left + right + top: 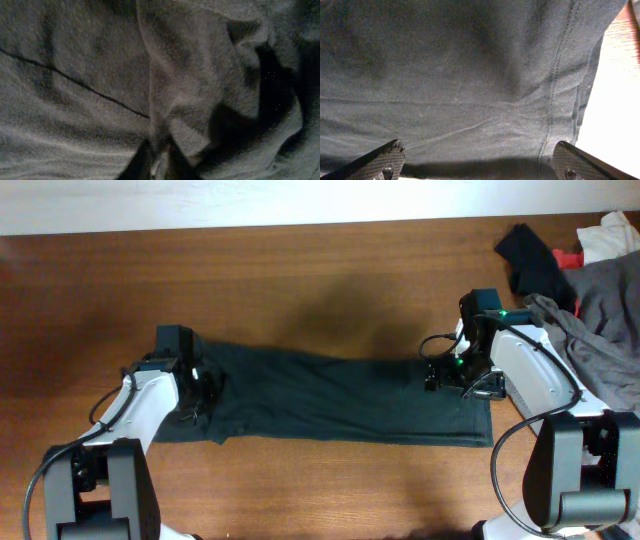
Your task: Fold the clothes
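In the overhead view, a long dark blackish-green fabric garment (330, 395) lies as a flat horizontal band across the middle of a brown wooden table (300, 270), running from centre left to centre right of the frame. The left gripper (205, 390) is down on the band's rumpled left end. The right gripper (438, 372) sits over its upper right corner. From this height the jaws of neither can be read. At the right edge lies a crumpled light grey garment (610, 320). Above it, in the upper right corner, are a small black cloth (530, 255), a red scrap (570, 256) and a bit of white cloth (615, 230).

In the left wrist view, the dark fabric (90, 90) fills the whole frame, creased, with a thin dark line slanting across the left half. At the bottom centre the left gripper (159, 166) has its fingers (135, 169) drawn close together, pinching a raised ridge of the cloth between them.

In the right wrist view, the right gripper (480, 167) is spread wide, with one fingertip (380, 162) at the lower left corner and the other at the lower right. Between and beyond them lies the smooth cloth (460, 75), with a stitched hem running down on the right. A bright strip of bare table (615, 100) shows along the right edge. The fingers hold nothing.
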### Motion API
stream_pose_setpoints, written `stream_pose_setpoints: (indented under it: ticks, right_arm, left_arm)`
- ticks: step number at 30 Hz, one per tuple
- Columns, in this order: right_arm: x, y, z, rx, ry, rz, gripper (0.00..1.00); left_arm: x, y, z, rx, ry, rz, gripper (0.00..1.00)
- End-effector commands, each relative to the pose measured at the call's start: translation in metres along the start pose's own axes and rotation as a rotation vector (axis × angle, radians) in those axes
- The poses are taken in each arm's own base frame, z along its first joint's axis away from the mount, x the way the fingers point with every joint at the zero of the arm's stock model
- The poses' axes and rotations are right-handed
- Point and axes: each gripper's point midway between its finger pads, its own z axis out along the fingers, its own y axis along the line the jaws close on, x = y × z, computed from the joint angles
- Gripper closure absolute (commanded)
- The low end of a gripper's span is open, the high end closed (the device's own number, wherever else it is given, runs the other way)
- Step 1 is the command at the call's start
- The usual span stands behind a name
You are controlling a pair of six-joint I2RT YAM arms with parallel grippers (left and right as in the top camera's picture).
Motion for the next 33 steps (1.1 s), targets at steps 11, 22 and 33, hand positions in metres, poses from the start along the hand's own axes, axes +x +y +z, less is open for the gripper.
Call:
stream_pose_setpoints:
  ticks: [11, 22, 33]
  right_arm:
    - [-0.004, 0.001, -0.005, -0.003, -0.023, -0.004, 0.01]
    - [-0.004, 0.001, -0.005, -0.003, -0.023, -0.004, 0.01]
    - [-0.004, 0.001, -0.005, -0.003, -0.023, -0.004, 0.01]
  left_arm:
    - [-0.016, -0.005, -0.013, 0.001, -0.019, 0.004, 0.99]
    - [-0.015, 0.017, -0.026, -0.132, -0.002, 0.008, 1.0]
    - [-0.019, 0.042, -0.029, -0.227, -0.016, -0.017, 0.99]
